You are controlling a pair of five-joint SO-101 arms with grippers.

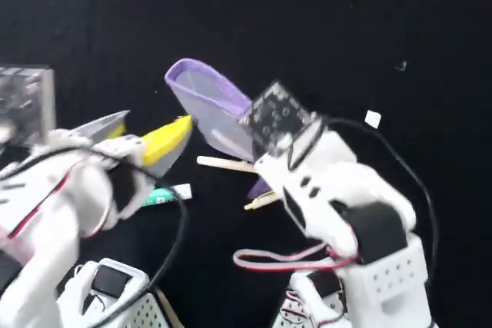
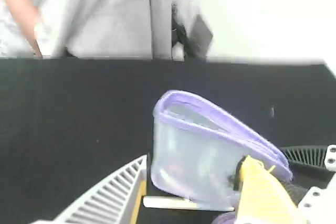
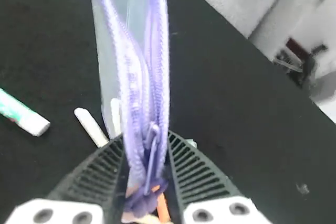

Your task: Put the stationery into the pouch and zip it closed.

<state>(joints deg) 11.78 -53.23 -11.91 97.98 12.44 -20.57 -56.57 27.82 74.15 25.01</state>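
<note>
Beneath the right arm point(image 1: 338, 190), the pouch point(image 1: 207, 101) is partly hidden.

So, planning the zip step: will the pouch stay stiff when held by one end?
Probably floppy: the pouch looks like thin translucent film, and its zip edges press flat where the right gripper pinches them. Its far mouth gapes, so it may twist when pulled.
</note>
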